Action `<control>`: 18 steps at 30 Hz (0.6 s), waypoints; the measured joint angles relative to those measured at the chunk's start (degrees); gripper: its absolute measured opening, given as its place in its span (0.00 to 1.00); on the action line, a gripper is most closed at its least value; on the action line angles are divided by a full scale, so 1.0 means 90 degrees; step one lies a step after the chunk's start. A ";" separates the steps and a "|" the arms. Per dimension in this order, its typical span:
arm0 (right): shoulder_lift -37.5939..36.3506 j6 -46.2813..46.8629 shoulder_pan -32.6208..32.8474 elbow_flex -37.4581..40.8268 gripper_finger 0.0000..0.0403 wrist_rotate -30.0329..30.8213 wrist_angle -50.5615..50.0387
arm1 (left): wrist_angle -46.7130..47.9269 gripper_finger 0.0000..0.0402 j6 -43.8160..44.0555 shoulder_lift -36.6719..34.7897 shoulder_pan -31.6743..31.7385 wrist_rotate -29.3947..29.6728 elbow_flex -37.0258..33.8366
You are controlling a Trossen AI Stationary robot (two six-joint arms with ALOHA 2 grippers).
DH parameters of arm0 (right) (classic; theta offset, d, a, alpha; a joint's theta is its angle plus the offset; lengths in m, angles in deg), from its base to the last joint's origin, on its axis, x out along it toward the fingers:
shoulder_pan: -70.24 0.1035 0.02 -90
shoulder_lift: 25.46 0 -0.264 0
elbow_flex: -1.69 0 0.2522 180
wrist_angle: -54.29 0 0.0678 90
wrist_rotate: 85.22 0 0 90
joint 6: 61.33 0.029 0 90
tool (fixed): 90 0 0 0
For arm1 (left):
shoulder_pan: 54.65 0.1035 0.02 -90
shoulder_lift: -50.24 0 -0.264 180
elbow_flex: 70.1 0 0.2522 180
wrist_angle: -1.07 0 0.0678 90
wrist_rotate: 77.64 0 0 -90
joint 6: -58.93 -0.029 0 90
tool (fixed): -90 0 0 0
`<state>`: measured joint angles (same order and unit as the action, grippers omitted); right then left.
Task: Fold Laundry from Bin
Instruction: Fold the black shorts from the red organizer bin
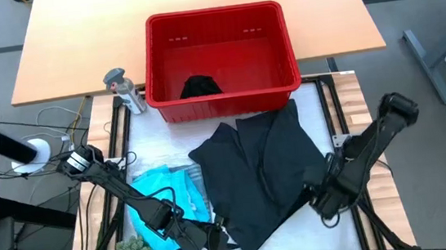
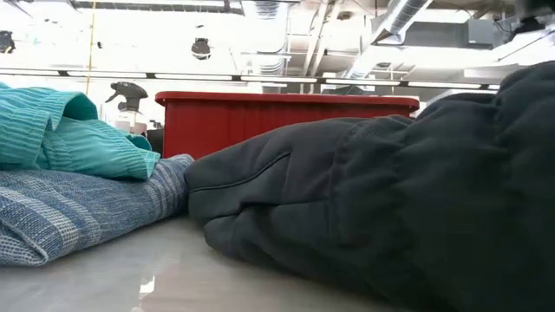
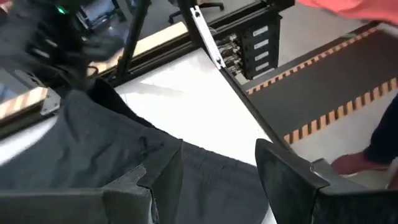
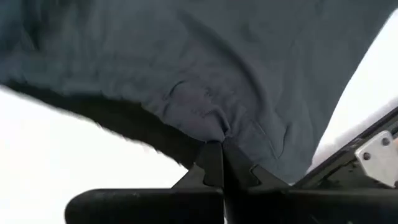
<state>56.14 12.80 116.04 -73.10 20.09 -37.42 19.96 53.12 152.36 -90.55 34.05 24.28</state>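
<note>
Pinching black garment (image 4: 205, 74), right gripper (image 4: 221, 149); left gripper (image 3: 217, 174) agape

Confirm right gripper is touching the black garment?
Touching. Right wrist view: the right gripper has its fingers pinched shut on a fold of the black garment.

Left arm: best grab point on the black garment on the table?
Judging by the layout, take the black garment at its near-left bottom corner, coming from the left gripper's side with its open fingers. That edge lies flat and free on the white table surface, clear of the turquoise garment. The right gripper already pinches the opposite edge.
</note>
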 joint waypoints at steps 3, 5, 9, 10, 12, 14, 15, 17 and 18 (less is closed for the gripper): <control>-0.0508 0.0578 -0.0169 -0.0011 0.03 0.0237 0.0010 | -0.0014 0.47 0.0479 0.0023 0.0096 -0.0274 0.0002; -0.0723 0.0749 -0.0339 -0.0011 0.03 0.0410 0.0029 | -0.0059 0.47 0.0764 0.0132 0.0189 -0.0563 0.0005; -0.0873 0.0625 -0.0727 -0.0011 0.03 0.0498 0.0080 | -0.0448 0.47 0.0520 0.0505 0.0241 -0.0698 0.0029; -0.0867 0.0568 -0.0813 -0.0011 0.03 0.0498 0.0095 | -0.0459 0.47 0.0380 0.0624 0.0235 -0.0739 0.0124; -0.0818 0.0447 -0.0952 -0.0011 0.03 0.0524 0.0100 | -0.0410 0.48 0.0337 0.0860 0.0227 -0.0900 0.0402; -0.0788 0.0403 -0.1070 -0.0006 0.03 0.0536 0.0151 | -0.0232 0.49 0.0941 0.1132 0.0242 -0.0896 0.0806; -0.0759 0.0419 -0.1140 -0.0001 0.03 0.0555 0.0185 | -0.0072 0.50 0.1465 0.1268 0.0257 -0.0754 0.1039; -0.0705 0.0555 -0.1262 0.0001 0.03 0.0717 0.0221 | 0.0497 0.51 0.2486 0.1541 0.0314 -0.0592 0.1531; -0.0685 0.0582 -0.1298 0.0001 0.03 0.0812 0.0251 | 0.0728 0.51 0.2915 0.1707 0.0330 -0.0538 0.1815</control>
<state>49.97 18.04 104.36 -73.09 27.40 -35.16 26.51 79.36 167.72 -87.58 29.20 40.61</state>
